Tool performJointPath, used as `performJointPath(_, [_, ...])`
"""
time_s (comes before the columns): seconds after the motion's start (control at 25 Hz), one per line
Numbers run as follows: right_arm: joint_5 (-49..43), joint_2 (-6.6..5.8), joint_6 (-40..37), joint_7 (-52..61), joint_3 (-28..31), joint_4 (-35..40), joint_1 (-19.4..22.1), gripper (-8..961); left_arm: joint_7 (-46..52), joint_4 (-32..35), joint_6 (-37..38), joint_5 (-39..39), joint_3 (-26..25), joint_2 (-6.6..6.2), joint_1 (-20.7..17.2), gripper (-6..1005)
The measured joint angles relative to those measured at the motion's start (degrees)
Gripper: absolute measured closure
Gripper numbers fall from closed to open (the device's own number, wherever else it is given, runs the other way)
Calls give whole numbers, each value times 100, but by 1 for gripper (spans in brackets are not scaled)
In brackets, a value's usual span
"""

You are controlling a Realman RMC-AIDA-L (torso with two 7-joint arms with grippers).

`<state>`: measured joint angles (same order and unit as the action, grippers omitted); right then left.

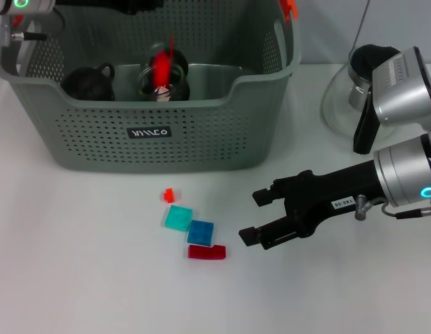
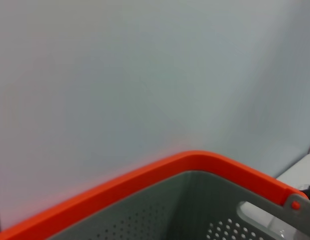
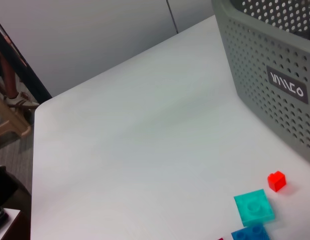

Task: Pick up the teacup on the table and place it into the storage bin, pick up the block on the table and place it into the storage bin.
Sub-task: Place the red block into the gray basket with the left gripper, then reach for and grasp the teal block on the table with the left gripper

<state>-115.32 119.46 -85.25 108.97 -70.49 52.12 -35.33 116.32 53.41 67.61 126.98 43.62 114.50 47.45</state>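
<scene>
The storage bin point(image 1: 149, 149) stands at the back left of the white table, its black label facing me. Inside it lie a dark rounded cup point(image 1: 88, 82) and a clear glass teacup point(image 1: 163, 85) with a blurred red streak point(image 1: 161, 66) over it. On the table in front of the bin are a tiny red block point(image 1: 169, 195), a teal block point(image 1: 178, 218), a blue block point(image 1: 200, 232) and a long red block point(image 1: 207, 252). My right gripper point(image 1: 254, 216) is open, low over the table just right of the blocks. My left arm point(image 1: 20, 7) reaches over the bin's back.
A glass pot with a black lid point(image 1: 358, 87) sits at the back right, behind my right arm. The right wrist view shows the bin wall point(image 3: 275, 60), the red block point(image 3: 277, 180), teal block point(image 3: 253, 207) and the table's far edge. The left wrist view shows the bin's orange rim point(image 2: 144, 177).
</scene>
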Motion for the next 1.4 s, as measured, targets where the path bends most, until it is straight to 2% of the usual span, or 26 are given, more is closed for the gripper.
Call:
performJointPath(0.16, [0, -12, -7, 11, 0, 0, 0, 12, -6, 106, 10, 10, 0, 7, -31, 686])
performJointPath(0.24, [0, -12, -10, 3, 0, 1, 0, 88, 12, 272, 176, -29, -14, 12, -93, 605])
performJointPath(0.28, [1, -12, -8, -1, 2, 0, -1, 88, 21, 390, 303, -65, -37, 21, -130, 564])
performJointPath(0.4, [1, -12, -9, -5, 9, 0, -1, 88, -95, 985, 1245, -435, -142, 78, -361, 442])
performJointPath(0.56, [1, -11, -3, -19, 11, 1, 3, 88, -809, 1774, 3157, -1173, -133, 227, -853, 256])
performJointPath(0.6, [1, -11, 4, -21, 14, 1, 7, 87, -1030, 1977, 3679, -1276, -111, 317, -1006, 209])
performJointPath(0.72, [1, -10, 17, -23, 52, 1, 18, 87, -1472, 2356, 4386, -1250, 47, 530, -1386, 153])
performJointPath(0.92, [0, -10, 20, -25, 74, -27, 24, 87, -1987, 2602, 4355, -791, 519, 709, -1921, 59])
performJointPath(1.04, [1, -19, 15, -25, 73, -112, 13, 87, -2425, 2289, 4028, -163, 646, 834, -1972, 60])
performJointPath(1.12, [0, -33, 20, -25, 73, -150, 3, 87, -2686, 1977, 3494, 226, 810, 899, -1977, 60])
performJointPath(1.24, [0, -37, 2, -7, 72, -154, 2, 87, -2972, 1510, 2809, 519, 1097, 928, -1954, 61])
performJointPath(1.4, [1, -37, -8, 12, 70, -156, 0, 87, -3255, 966, 2280, 631, 1303, 924, -1856, 62])
